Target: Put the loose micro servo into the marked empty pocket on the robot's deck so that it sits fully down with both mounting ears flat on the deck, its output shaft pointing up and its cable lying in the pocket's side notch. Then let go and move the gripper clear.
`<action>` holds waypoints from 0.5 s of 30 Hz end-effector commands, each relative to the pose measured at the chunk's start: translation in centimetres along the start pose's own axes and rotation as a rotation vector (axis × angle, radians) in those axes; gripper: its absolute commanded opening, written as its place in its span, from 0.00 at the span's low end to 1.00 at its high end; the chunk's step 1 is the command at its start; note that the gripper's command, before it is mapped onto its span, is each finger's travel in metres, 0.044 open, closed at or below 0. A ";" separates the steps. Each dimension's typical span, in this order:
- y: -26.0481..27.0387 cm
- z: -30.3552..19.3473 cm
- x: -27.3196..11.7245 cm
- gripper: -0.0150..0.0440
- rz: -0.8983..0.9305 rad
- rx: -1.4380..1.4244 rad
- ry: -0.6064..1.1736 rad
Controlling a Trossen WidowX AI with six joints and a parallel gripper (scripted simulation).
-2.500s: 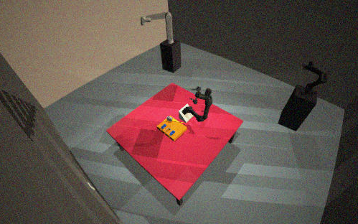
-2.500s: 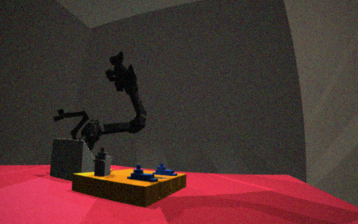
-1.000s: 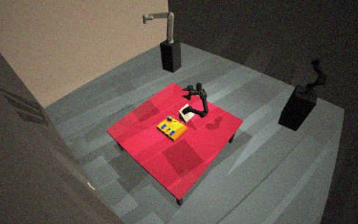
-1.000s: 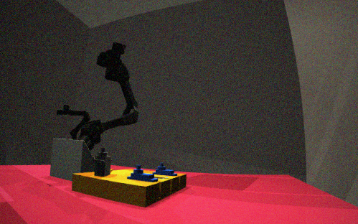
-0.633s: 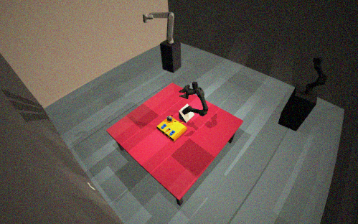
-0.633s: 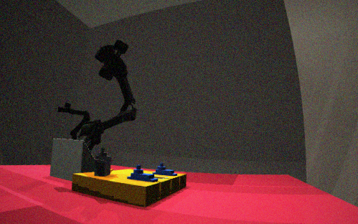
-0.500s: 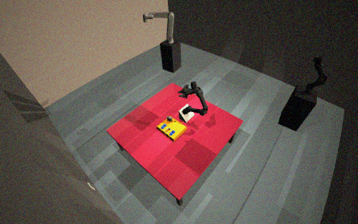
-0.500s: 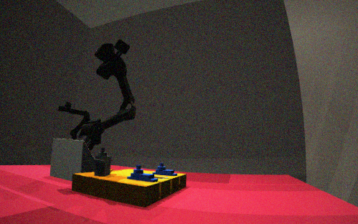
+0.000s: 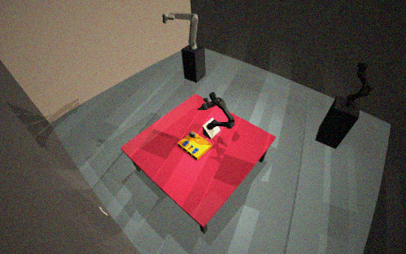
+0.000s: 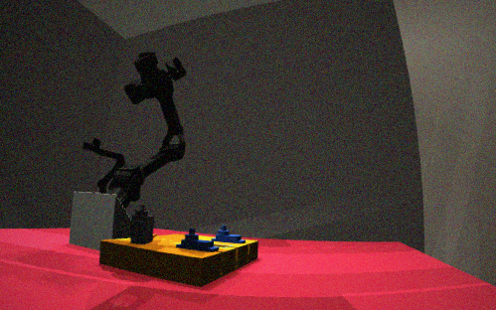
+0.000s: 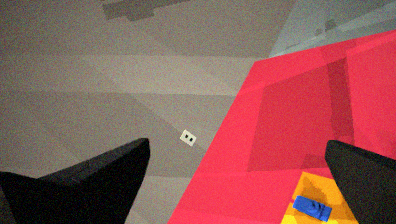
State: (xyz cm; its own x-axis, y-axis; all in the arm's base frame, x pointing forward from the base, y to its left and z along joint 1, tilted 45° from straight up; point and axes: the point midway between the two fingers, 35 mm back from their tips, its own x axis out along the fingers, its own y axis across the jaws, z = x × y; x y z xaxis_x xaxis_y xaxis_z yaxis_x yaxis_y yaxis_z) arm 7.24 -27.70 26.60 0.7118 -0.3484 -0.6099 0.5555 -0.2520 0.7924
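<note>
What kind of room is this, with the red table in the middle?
Probably a robotics lab or test cell: bare walls, a grey floor, a red table carrying a small dark arm and a yellow deck, and two more arms on black pedestals standing around it.

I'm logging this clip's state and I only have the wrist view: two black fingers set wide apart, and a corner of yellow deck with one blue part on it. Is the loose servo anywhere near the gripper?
Observer: No. In the exterior view the gripper is open and empty, high above the table. The dark loose servo stands low down at the left end of the deck.
Operator: Is that blue part the only one on the deck?
Observer: No. The top view shows two blue pieces on it.
Operator: Is anything else close to the deck?
Observer: Yes. A pale block stands just behind the deck, by the foot of the arm.
</note>
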 end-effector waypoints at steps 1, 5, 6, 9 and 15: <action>-0.6 -0.1 1.3 1.00 -0.024 -0.116 0.042; -1.1 -0.3 2.4 1.00 -0.039 -0.234 0.084; -1.3 -0.4 2.7 1.00 -0.042 -0.264 0.095; -1.6 -0.7 3.7 1.00 -0.049 -0.349 0.135; -2.4 -1.3 5.5 1.00 -0.055 -0.528 0.208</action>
State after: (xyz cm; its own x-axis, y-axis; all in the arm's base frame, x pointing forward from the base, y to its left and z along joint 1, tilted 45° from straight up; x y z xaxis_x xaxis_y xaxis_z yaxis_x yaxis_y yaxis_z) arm 9.89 -27.90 22.33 0.7206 -0.1843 -0.6684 0.6928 0.1532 0.7047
